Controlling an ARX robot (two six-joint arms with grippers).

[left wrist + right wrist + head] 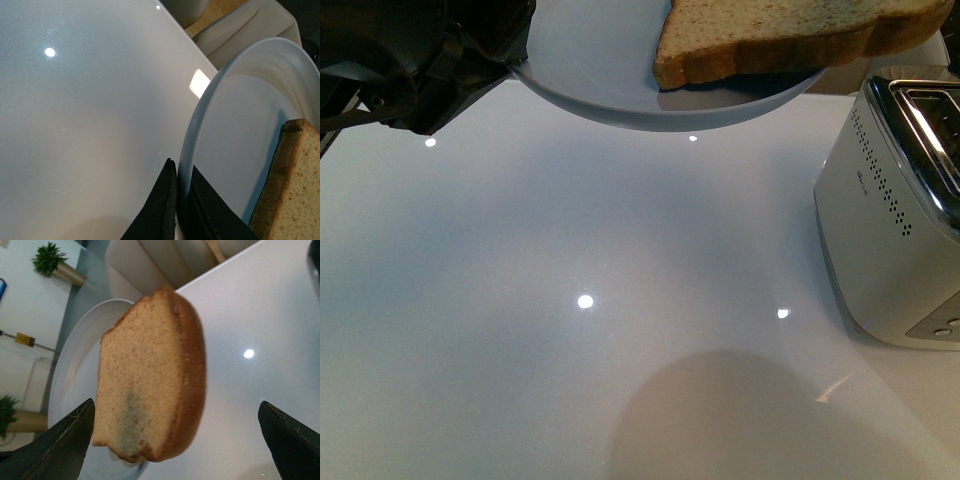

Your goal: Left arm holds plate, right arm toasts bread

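The pale blue-grey plate (600,75) hangs above the white table at the top of the front view, tilted. My left gripper (515,68) is shut on its left rim. In the left wrist view the two black fingers (160,210) pinch the plate rim (200,120) from either side, left gripper (182,175). The bread (790,35), a tan slice with brown crust, lies on the plate, its end past the right rim. My right gripper (176,405) is open, its fingers (65,440) wide apart on either side of the bread (150,385) without touching it. The plate (75,365) shows behind the slice.
A white toaster (895,210) with chrome-edged slots on top stands at the table's right side. The glossy white table (580,300) spreads below the plate. Beige chairs (235,25) stand beyond the table's far edge.
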